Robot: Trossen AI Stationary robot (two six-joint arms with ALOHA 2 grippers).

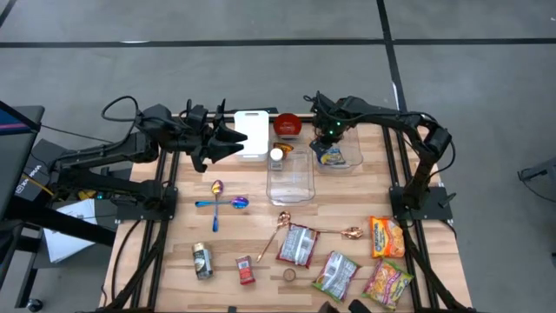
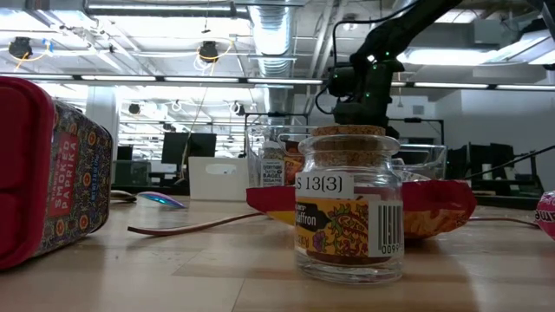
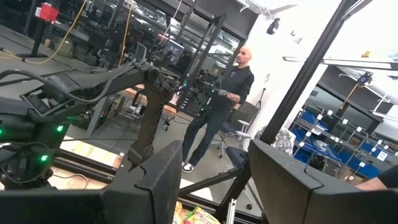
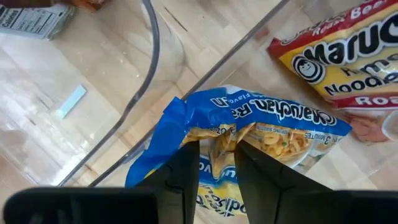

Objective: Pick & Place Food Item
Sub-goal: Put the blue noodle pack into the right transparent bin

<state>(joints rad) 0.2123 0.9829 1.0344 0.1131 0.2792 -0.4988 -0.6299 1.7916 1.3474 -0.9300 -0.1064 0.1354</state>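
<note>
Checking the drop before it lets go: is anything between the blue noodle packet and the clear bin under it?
Nothing visible. The right gripper pinches the blue noodle packet directly over the smaller clear bin, which holds a red and yellow noodle packet to one side. The left gripper waits by the white container.

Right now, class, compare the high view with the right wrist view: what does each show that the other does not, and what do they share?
Only the high view shows the left gripper raised beside the white box, the spoons, the red bowl and the can. Only the right wrist view shows close up the right gripper shut on the blue noodle packet. Both show that packet over a clear container.
</note>
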